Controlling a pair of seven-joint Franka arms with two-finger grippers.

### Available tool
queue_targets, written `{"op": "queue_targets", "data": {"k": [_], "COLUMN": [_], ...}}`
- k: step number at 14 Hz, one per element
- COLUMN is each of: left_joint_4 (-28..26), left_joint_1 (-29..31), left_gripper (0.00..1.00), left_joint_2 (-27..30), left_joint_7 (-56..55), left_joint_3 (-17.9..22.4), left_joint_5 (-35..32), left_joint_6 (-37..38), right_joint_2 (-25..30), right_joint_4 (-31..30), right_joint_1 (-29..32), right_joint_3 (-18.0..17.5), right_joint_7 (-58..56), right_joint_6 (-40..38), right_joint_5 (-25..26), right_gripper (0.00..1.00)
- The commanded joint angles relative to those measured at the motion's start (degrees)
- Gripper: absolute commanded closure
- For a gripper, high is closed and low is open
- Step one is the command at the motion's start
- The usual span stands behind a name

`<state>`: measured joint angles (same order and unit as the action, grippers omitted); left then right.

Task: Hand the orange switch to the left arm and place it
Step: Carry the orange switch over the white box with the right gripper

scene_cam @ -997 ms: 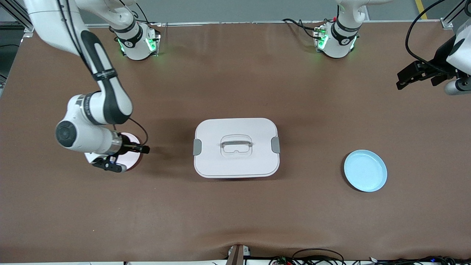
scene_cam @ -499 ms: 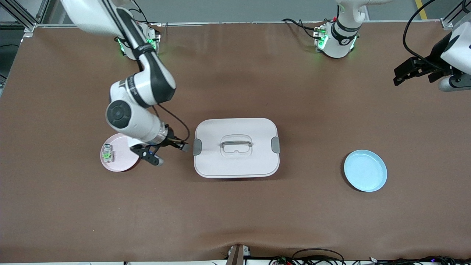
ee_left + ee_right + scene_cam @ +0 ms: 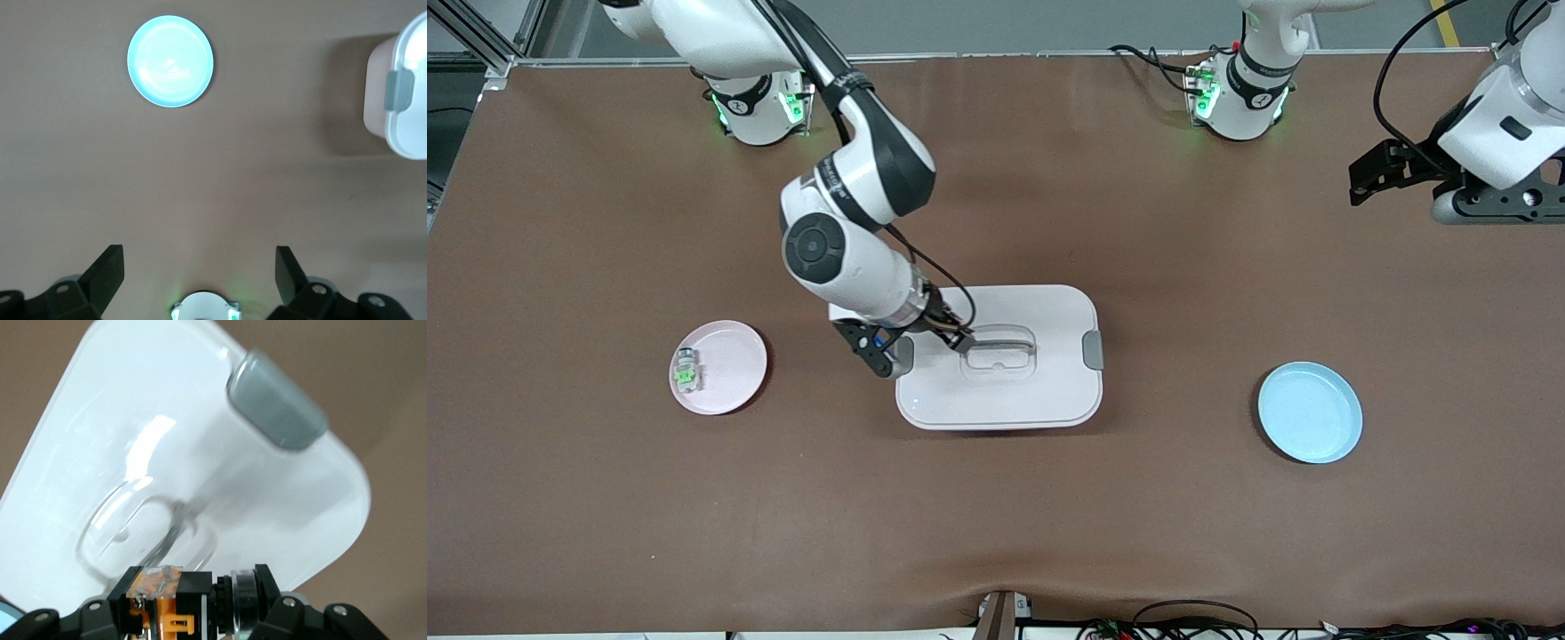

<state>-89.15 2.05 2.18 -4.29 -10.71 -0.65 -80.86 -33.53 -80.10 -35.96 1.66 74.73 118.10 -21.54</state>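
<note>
My right gripper point(image 3: 920, 342) is shut on the orange switch point(image 3: 175, 601), a small black block with an orange middle. It hangs over the white box point(image 3: 1032, 391), above the end with the grey clasp point(image 3: 903, 356) near the recessed handle point(image 3: 998, 347). In the right wrist view the box lid point(image 3: 167, 453) fills the space under the gripper point(image 3: 193, 607). My left gripper point(image 3: 1371, 171) is open and empty, up over the table at the left arm's end. Its fingers point(image 3: 107, 267) stand wide apart around nothing.
A pink plate point(image 3: 734, 351) at the right arm's end holds a clear-and-green component point(image 3: 686, 371). A blue plate point(image 3: 1310, 412) lies between the box and the left arm's end; it also shows in the left wrist view point(image 3: 170, 61), as does the box's end point(image 3: 407, 100).
My right arm has swung from the pink plate toward the box with the switch held, and now hangs over the box's end. My left gripper has drifted slightly toward the middle.
</note>
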Motion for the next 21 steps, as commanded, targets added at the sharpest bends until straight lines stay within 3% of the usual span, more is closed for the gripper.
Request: {"op": "queue_targets", "data": {"k": [1,6,9,11,13,15,21], "left_joint_4": [-5.15,-14.19,-19.3,-19.83,-23.86,-28.87,-37.14], "left_joint_1": [1.46,4.98,7.0,6.65,6.65,6.65,6.74], "left_gripper": [0.0,0.0,0.0,0.0,0.0,0.0,0.0], "left_joint_2": [3.79,6.86,9.15,9.33,10.03,11.43,11.35], "left_joint_7": [6.21,15.88,16.33,16.16,15.99,15.72,14.31], "left_joint_3": [0.52,0.52,0.34,-0.62,-1.59,-4.39,-13.18], "left_joint_5": [0.65,1.7,9.07,10.05,15.91,19.88,32.89], "left_joint_6": [-1.14,-6.48,-10.01,-10.98,-14.39,-20.88,-35.84], "right_joint_2": [-6.01,-10.23,-11.81,-12.87,-13.57,-13.93,-13.93], "right_joint_4": [11.61,19.97,20.5,21.12,21.99,22.7,24.37], "right_joint_1": [-2.97,-6.83,-7.02,-7.63,-7.9,-7.2,-7.81], "right_joint_3": [0.37,-0.16,-3.23,-3.41,-3.67,-6.22,-6.4], "right_joint_7": [10.31,27.97,36.06,42.31,44.18,44.88,50.95], "right_joint_6": [-1.91,2.73,10.03,13.28,13.56,13.48,14.0], "right_joint_5": [-1.31,-2.8,-2.72,-2.8,-2.89,-2.98,-2.98], "right_gripper": [1.0,1.0,1.0,1.0,1.0,1.0,1.0]}}
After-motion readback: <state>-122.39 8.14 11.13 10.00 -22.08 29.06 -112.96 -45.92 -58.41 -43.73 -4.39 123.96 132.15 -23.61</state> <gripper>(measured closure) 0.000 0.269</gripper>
